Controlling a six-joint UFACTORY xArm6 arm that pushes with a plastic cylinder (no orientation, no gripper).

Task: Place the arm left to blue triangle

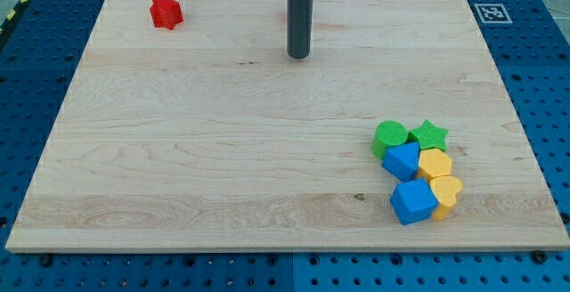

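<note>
Hovering well up-left of the blue triangle (402,160), my tip (298,56), the gripperless end effector, grasps nothing.

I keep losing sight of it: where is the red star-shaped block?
The red star block sits alone near the view's top left corner of the wooden board, left of my tip.

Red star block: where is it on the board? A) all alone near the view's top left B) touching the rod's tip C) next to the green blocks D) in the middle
A: the red star sits alone near the view's top left, apart from my tip and far from the cluster by the green star.
</note>
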